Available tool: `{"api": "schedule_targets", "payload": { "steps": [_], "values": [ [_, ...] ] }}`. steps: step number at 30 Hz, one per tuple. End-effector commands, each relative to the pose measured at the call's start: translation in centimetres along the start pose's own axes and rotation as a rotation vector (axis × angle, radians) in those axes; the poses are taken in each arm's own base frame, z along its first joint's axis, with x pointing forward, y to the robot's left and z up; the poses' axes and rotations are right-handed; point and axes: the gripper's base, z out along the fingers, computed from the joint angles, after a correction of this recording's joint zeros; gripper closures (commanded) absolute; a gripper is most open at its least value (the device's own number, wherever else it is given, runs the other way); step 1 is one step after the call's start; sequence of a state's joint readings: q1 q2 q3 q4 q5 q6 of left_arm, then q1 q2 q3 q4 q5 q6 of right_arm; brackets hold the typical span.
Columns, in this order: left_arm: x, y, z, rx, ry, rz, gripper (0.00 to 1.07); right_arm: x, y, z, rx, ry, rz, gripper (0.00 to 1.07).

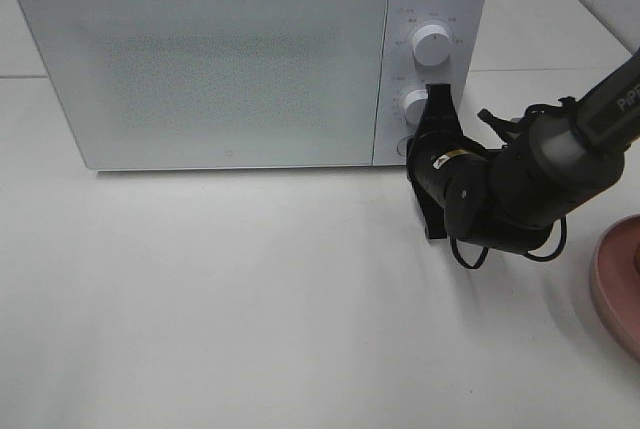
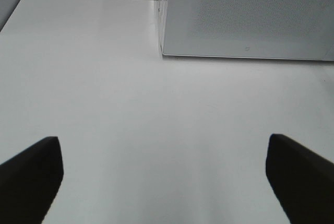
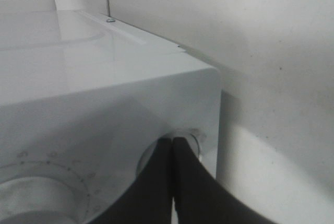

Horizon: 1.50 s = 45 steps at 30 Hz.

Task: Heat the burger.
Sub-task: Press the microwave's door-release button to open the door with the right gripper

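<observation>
Your right claw (image 1: 438,97) is pressed shut, its two black fingers flat against each other with no gap and nothing between them. Its tip sits at the microwave's (image 1: 200,59) control panel, against the round button just under the lower knob (image 1: 431,45). In the right wrist view the closed fingertips (image 3: 173,141) meet the edge of that button's round face, and you see part of a dial with printed marks just beside it. The microwave stands on the white bench (image 1: 250,299) with its door (image 1: 200,79) closed. The door's speckled front lets nothing inside show through. The burger shows in none of your three views, so you cannot tell where it lies, nor how it sits relative to either claw. A pink plate (image 1: 618,284) sits at the right edge of the bench, well apart from the microwave and near the right arm. Only part of it is in frame, and that part is bare. Your left claw (image 2: 167,182) is spread wide, its dark fingers (image 2: 31,177) far apart with bare bench between them. It holds nothing. It points toward the microwave's front lower corner, well short of it. The high view does not show it.
</observation>
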<state>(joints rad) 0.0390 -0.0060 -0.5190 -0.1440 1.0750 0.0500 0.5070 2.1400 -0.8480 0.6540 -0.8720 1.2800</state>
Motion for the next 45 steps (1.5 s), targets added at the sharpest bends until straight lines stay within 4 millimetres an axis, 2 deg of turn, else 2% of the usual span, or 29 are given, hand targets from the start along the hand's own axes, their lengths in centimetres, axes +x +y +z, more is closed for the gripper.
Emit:
{"api": "schedule_targets", "payload": {
  "steps": [1, 21, 31, 45],
  "values": [
    [0.1, -0.1, -0.2, 0.008, -0.019, -0.003, 0.09, -0.1, 0.7, 0.1, -0.043, 0.000, -0.005, 1.07],
    [0.1, -0.1, -0.2, 0.008, -0.019, -0.003, 0.09, 0.8, 3.7, 1.5, -0.216, -0.013, 0.020, 1.07],
    [0.1, -0.1, -0.2, 0.008, -0.018, -0.002, 0.09, 0.2, 5.2, 2.0, -0.333, -0.095, -0.008, 1.07],
    [0.1, -0.1, -0.2, 0.008, -0.018, -0.002, 0.09, -0.2, 5.3, 2.1, -0.334, -0.105, 0.001, 1.07]
  ]
}}
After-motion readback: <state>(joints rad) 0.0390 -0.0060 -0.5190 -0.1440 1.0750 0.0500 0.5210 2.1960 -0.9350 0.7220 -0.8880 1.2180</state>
